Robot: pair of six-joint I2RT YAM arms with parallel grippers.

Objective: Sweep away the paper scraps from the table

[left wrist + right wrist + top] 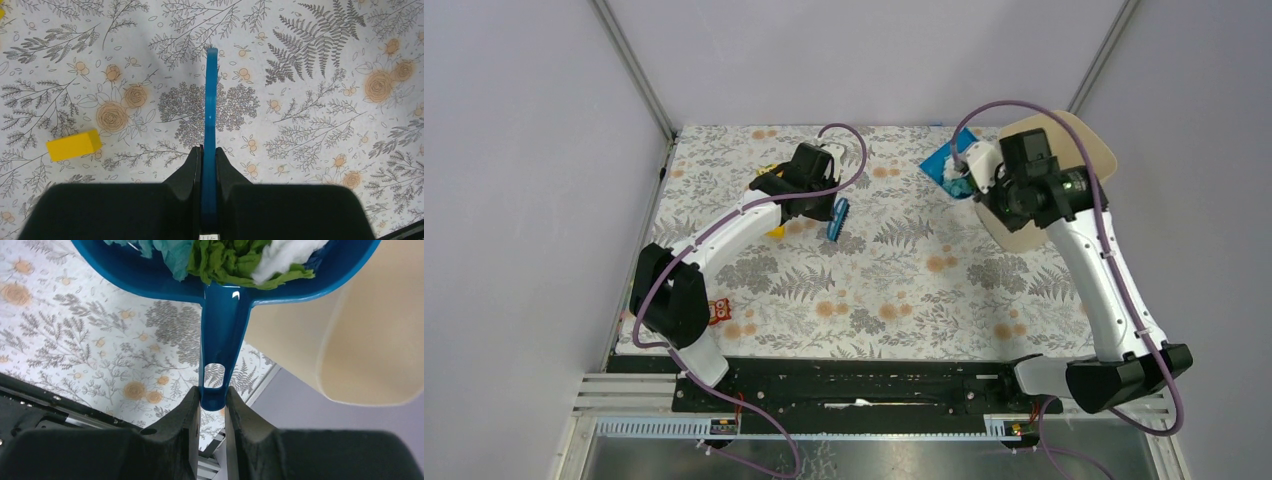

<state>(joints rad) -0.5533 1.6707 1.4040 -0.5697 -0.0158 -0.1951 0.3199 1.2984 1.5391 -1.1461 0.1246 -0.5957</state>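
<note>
At the near left edge of the fern-printed table (904,290), a small red toy (719,312) sits beside the base of the left arm, which reaches out over the left half of the cloth. A yellow block (73,145) lies flat on the cloth just left of that arm's claw, apart from it.

The left gripper (208,150) is closed tight on a slim blue brush (211,100). Its two black fingers (192,165) press against either flat side of the handle with no gap visible (from the wrist camera the tool appears edge-on, so its bristles cannot be made out). The brush juts forward from the claw over the cloth. Whether its far end touches the table cannot be told.

Across the table, the right arm is raised over the far right corner. The right gripper (213,395) is narrowed onto the end of the handle of a blue dustpan (150,277), with one finger on each side, just below the handle's hanging hole. The pan is held clear of the table.

The paper scraps (235,260) lie heaped inside the pan as crumpled green, teal and white pieces packed against its back wall. Just right of the dustpan stands a beige bin (370,350), its rounded rim close beside the pan's edge. From the overhead camera the pan sits at the bin's left side, not squarely over its mouth.
</note>
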